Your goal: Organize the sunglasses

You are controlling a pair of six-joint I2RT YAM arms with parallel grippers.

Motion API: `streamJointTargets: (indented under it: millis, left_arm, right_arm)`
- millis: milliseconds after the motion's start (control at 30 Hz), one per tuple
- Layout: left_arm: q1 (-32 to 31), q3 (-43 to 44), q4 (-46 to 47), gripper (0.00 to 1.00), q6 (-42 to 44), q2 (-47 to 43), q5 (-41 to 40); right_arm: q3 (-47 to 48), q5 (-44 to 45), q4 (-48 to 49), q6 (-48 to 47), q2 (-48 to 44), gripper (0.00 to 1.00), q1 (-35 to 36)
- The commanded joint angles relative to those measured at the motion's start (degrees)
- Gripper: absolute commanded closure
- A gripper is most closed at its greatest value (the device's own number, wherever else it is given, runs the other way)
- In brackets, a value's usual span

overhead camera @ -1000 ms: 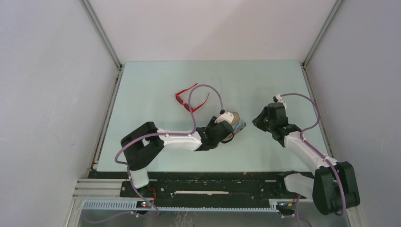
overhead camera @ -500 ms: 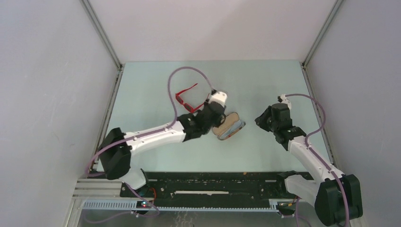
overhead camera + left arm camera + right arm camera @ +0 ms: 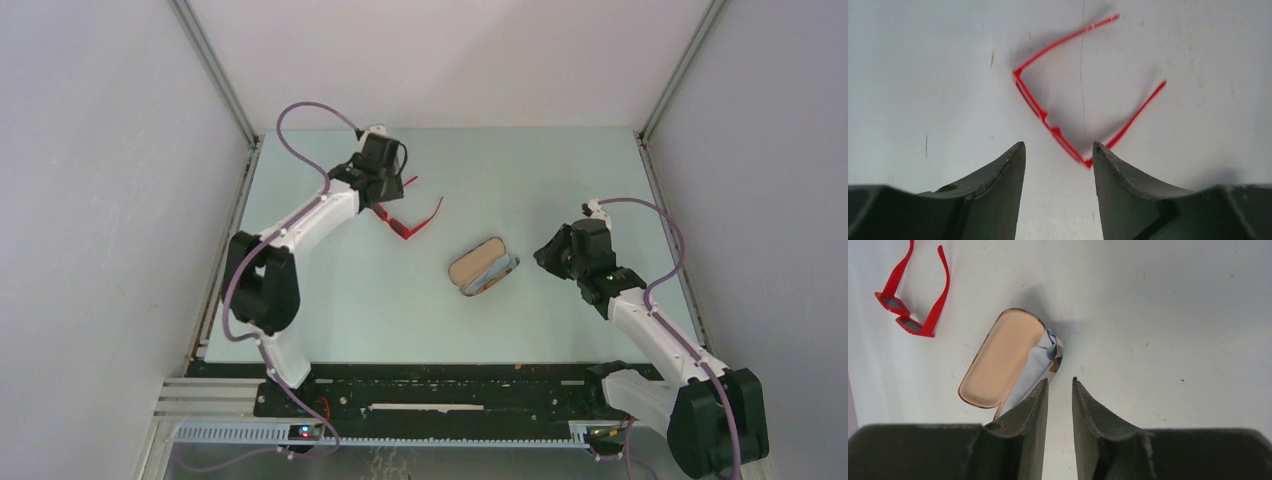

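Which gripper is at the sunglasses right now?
The left gripper, open above the red sunglasses; the right gripper faces the open case.

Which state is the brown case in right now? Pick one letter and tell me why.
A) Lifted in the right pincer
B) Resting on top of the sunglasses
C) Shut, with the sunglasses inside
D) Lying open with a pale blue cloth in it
D: the case lies open on the table, its tan lining showing and the blue cloth tucked inside. The sunglasses lie apart from it, and the right pincer grips nothing.
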Motion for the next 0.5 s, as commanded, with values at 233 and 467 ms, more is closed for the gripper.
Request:
streamJointTargets:
  millis: [233, 467]
  left_arm:
    - [11.13, 33.01, -4.25, 0.39, 15.78, 22.61, 19.93]
    - [12.63, 55.60, -12.46, 0.36, 18.31, 40.50, 26.03]
  right_arm:
    - [7.55, -1.13, 1.14, 0.58, 4.80, 0.67, 11.67]
    - [9.31, 1.98, -2.16, 0.27, 3.06, 0.67, 16.32]
